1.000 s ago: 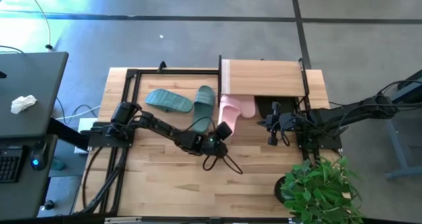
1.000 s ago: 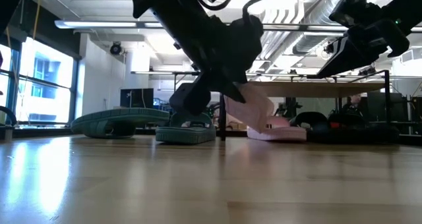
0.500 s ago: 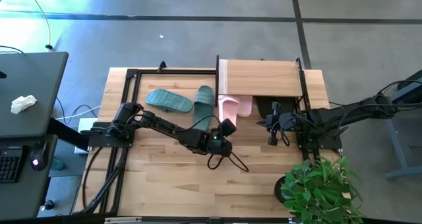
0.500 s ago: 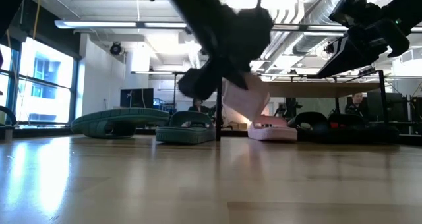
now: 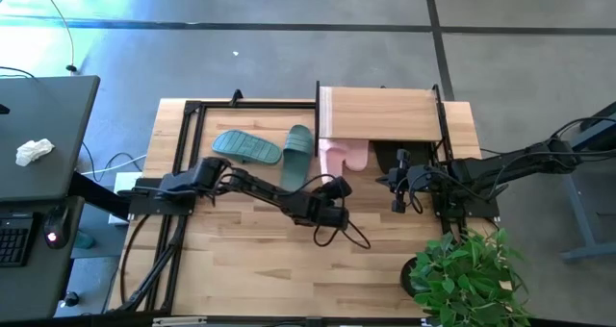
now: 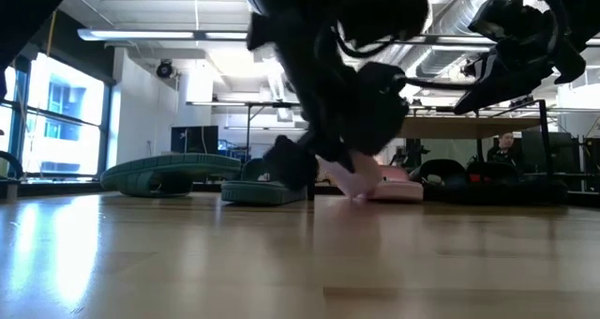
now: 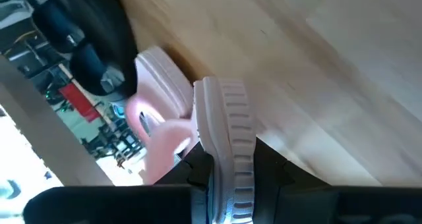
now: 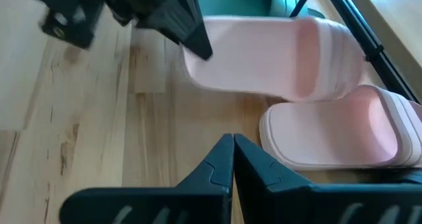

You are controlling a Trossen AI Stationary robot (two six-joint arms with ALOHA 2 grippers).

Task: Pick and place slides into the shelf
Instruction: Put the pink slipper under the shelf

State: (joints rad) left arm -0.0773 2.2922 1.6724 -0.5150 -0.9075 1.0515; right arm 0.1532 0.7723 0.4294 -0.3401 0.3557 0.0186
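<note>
On the desk [image 5: 241, 269] at the left, two teal-green slides [image 5: 246, 146] lie apart from the shelf [image 5: 380, 113]. Our left tool [image 7: 231, 178] is clamped on the edge of a pale pink slide [image 8: 264, 56]; rubber this light and bendy grips well at the rim. It now lies lower and nearer the shelf's open front than half a second ago, beside the second pink slide [image 8: 336, 135]. Our right tool [image 8: 232, 159] hovers close by, fingers together, unmoved.

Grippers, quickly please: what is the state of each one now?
Left gripper: closed on a pale pink slide.
Right gripper: closed, holding nothing.
</note>
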